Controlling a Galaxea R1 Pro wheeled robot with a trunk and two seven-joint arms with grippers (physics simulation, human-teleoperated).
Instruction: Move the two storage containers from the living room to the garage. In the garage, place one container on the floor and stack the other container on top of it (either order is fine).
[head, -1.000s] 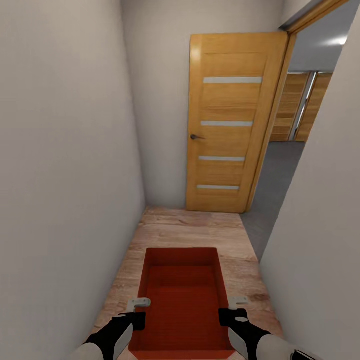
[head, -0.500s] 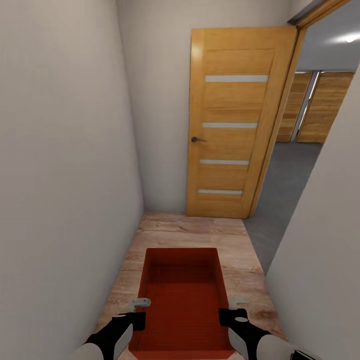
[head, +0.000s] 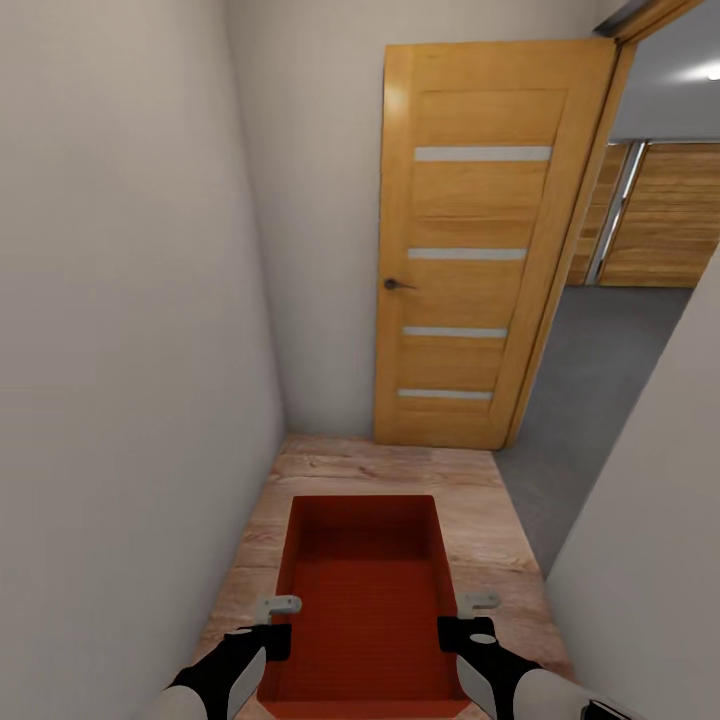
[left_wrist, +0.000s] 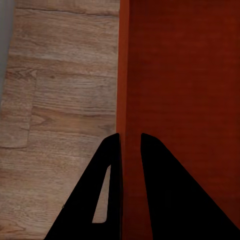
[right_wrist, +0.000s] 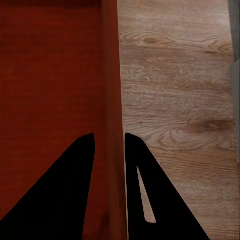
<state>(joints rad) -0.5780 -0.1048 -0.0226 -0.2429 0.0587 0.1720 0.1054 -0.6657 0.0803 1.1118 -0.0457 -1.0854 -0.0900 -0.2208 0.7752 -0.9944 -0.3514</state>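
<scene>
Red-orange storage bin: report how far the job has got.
Done: nothing stacked yet. In hand: one red-orange open-topped bin, left gripper and right gripper each clamping a side wall, in the wood-floored hallway. Left: pass the open orange door onto the grey floor, set it down, stack.

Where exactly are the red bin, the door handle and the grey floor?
storage container (head: 365, 600): head view, inner bottom.
door handle (head: 396, 285): head view, the knob.
grey floor (head: 590, 370): head view, bare patch past the doorway.

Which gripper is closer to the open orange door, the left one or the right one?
Right. The right gripper grips the container's wall on the side toward the door; the left gripper grips the opposite wall.
</scene>
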